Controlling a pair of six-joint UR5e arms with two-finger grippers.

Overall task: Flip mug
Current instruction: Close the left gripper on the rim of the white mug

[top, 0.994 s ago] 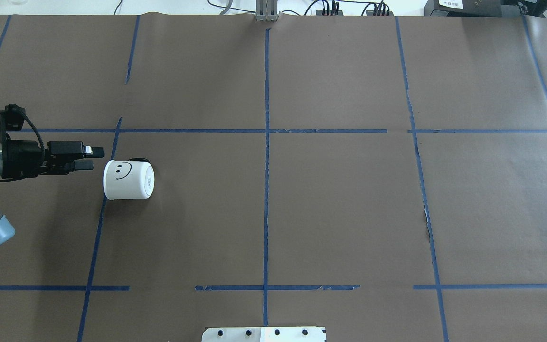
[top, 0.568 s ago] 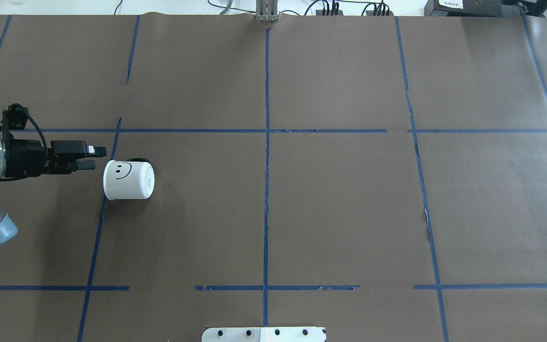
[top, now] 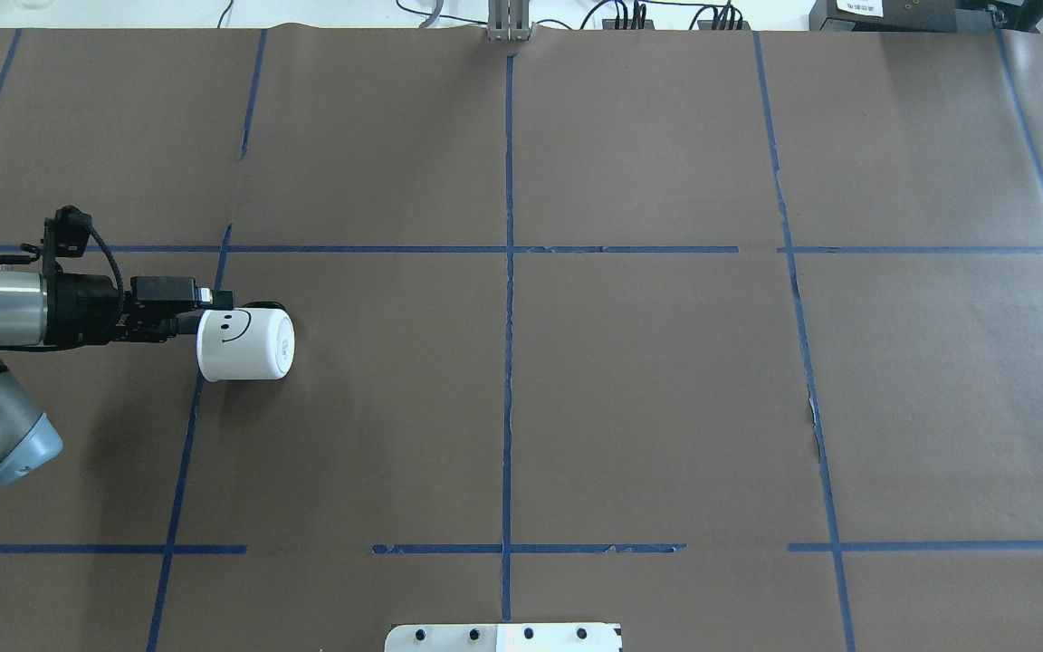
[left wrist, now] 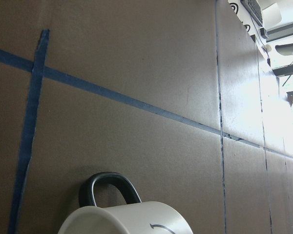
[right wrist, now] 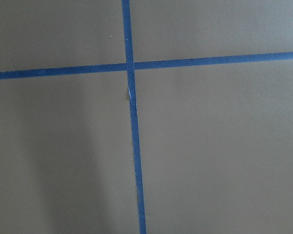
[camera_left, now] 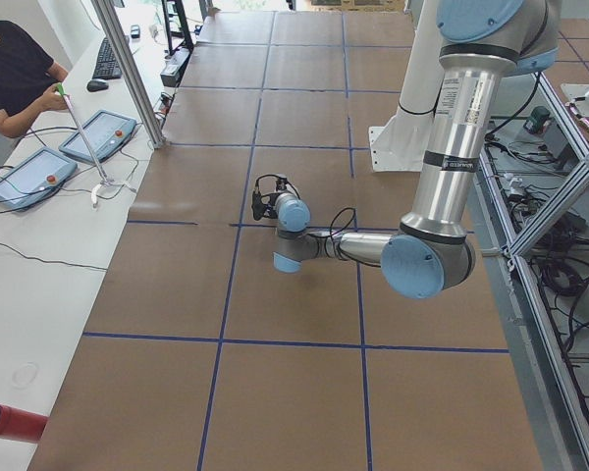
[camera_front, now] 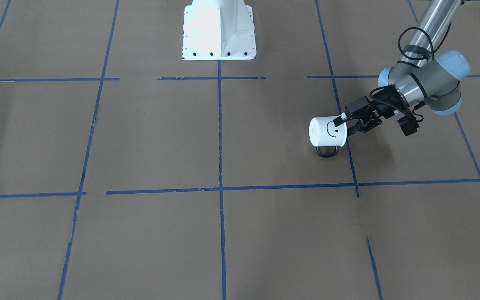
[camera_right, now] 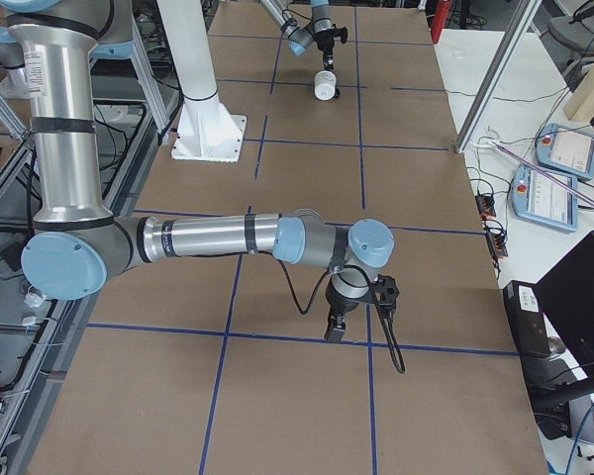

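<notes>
The white mug (top: 245,344) with a black smiley face lies on its side on the brown table at the left. Its dark handle (camera_front: 327,151) rests on the table on the far side from the robot. It also shows in the left wrist view (left wrist: 129,219) and the front view (camera_front: 325,131). My left gripper (top: 205,308) is level with the mug's left end. Its jaws are open, one finger over the smiley side, the other lower at the end. My right gripper (camera_right: 337,332) shows only in the exterior right view, over the table, so I cannot tell the state of its jaws.
Blue tape lines (top: 508,317) divide the brown paper table cover. The white robot base plate (camera_front: 219,29) stands at the robot's edge. An operator (camera_left: 15,74) and pendants (camera_left: 98,132) are beyond the table's far edge.
My left gripper has moved right, from a short gap away to the mug's left end. The mug has not moved.
</notes>
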